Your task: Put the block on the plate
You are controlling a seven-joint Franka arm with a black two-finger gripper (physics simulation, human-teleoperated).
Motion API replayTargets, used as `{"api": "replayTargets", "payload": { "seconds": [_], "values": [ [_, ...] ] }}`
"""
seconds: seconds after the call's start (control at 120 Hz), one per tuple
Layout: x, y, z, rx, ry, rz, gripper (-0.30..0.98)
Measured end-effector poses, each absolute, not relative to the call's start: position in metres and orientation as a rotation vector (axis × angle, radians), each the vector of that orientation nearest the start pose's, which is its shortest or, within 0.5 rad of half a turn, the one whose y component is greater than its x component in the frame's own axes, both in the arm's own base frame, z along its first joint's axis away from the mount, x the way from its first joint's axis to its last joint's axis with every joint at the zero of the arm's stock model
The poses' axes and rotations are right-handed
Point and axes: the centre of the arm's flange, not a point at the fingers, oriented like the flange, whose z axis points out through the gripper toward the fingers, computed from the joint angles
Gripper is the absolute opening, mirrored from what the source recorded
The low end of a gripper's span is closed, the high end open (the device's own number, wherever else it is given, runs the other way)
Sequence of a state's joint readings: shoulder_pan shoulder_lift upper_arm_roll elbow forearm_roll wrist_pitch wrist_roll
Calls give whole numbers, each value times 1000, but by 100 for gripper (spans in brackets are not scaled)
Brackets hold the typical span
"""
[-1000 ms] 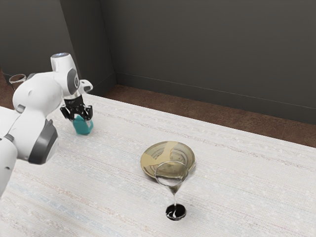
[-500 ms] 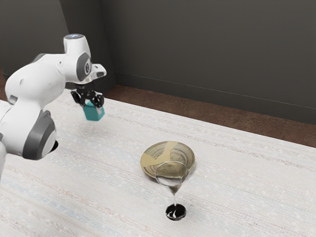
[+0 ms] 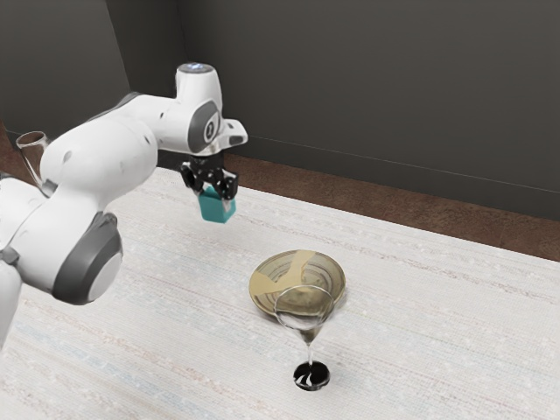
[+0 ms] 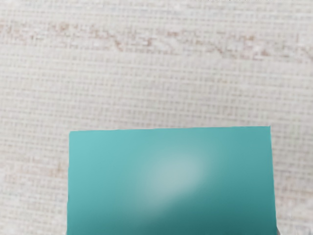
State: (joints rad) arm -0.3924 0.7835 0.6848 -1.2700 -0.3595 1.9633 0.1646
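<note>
In the exterior view my black gripper [image 3: 214, 194] is shut on the teal block [image 3: 215, 206], one finger on either side of it, and holds it up above the table. The plate [image 3: 325, 273], round with tan and grey-brown patterning, lies on the table toward the exterior view's right and nearer the camera than the block. Block and plate are apart. In the wrist view the block [image 4: 171, 181] sits large at the lower edge, with the woven white surface behind it.
A stemmed glass with a black base [image 3: 311, 376] stands just in front of the plate, its bowl overlapping the plate's near rim in the exterior view. Another glass [image 3: 32, 150] is at the far left, behind the arm. The white table [image 3: 437, 332] extends to the right.
The block has risen off the table in my gripper and moved toward the exterior view's right, nearer the plate. The plate and the front glass have stayed where they were.
</note>
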Motion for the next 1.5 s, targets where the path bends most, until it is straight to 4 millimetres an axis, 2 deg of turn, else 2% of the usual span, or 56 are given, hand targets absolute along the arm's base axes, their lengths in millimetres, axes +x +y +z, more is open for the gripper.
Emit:
{"api": "replayTargets", "payload": {
  "seconds": [0.175,0.267,0.425,0.692,0.875,1.0,1.092,1.233,1.358,1.5],
  "values": [
    [740,2,362,-3006,-67,-79,20],
    [738,-27,356,-3008,-40,-66,21],
    [734,-69,356,-3002,-5,-72,21],
    [713,-142,338,-2984,47,-31,21],
    [702,-164,329,-2966,34,-15,21],
    [688,-181,332,-2963,24,-4,21],
    [679,-191,326,-2958,6,11,22],
    [669,-194,308,-2948,-47,40,22],
    [667,-195,303,-2947,-93,33,22],
    [670,-196,307,-2953,-119,10,46]
  ]
}}
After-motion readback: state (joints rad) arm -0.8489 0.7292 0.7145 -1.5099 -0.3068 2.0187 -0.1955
